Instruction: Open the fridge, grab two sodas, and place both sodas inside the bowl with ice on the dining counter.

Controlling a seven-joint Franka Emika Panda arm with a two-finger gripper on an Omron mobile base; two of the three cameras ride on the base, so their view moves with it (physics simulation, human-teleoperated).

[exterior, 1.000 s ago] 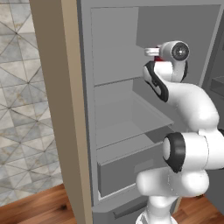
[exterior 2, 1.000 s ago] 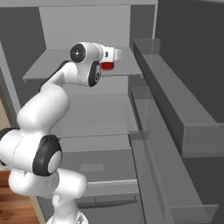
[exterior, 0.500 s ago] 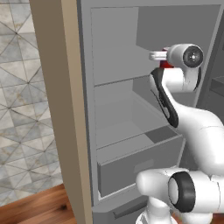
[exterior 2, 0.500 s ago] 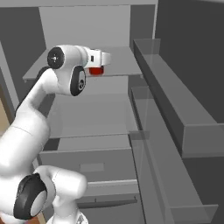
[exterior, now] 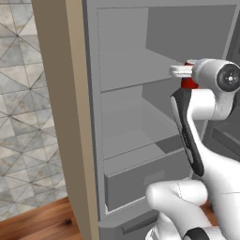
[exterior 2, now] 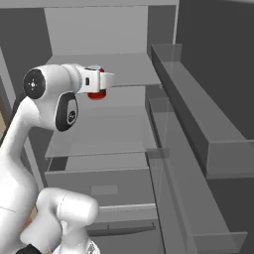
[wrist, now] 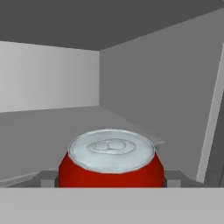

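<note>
While the pincer [exterior 2: 101, 82] grips the red can [wrist: 111, 162] between its jaws inside the open fridge [exterior: 140, 61], shelf [exterior 2: 124, 69] sits just behind and door bins [exterior 2: 198, 119] beside; a careless withdrawal could clip either and knock the can loose.

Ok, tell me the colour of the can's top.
Silver-grey lid on a red can; the hand view shows it best.

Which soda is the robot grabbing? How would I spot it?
Look in the open grey fridge, up by the top shelf. At the end of the white arm, the gripper sits around a short red can with a silver top, the one bright thing there.
</note>
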